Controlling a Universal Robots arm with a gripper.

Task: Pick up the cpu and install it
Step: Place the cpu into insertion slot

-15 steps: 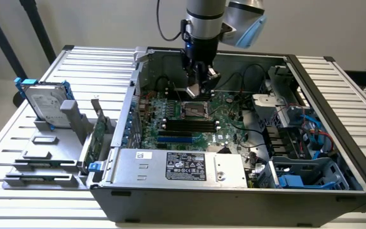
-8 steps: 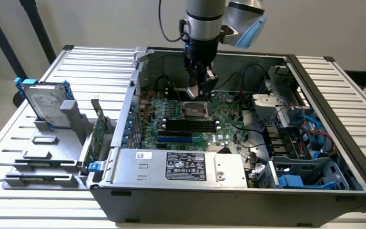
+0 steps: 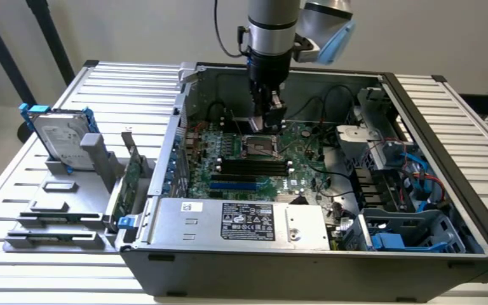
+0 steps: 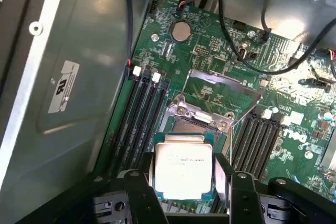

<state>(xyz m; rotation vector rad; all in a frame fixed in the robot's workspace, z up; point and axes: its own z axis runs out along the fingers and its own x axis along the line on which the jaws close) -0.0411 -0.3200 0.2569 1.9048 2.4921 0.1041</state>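
The gripper (image 4: 185, 184) is clamped on the cpu (image 4: 184, 167): a dark finger (image 4: 146, 179) presses one edge of the chip and a second one the opposite edge, with the silvery top facing the wrist camera. The chip hangs level just over the open socket (image 4: 195, 125) and is not seated in it. The socket's metal load plate (image 4: 223, 85) stands swung up on the far side of the chip.

In the exterior view the gripper (image 3: 271, 119) reaches straight down into the open computer case (image 3: 253, 267), its tip right above the socket (image 3: 261, 147) near the middle of the green motherboard (image 3: 299, 168).

Black memory slots (image 4: 139, 114) run alongside the socket, and a round coin battery (image 4: 180, 31) sits farther up the board. A grey power supply (image 3: 244, 222) fills the near side of the case.

Outside the case, towards the exterior view's left, a hard drive (image 3: 61, 136) with blue rails stands upright in a grey holder on the slatted table (image 3: 125, 82), well apart from the gripper.
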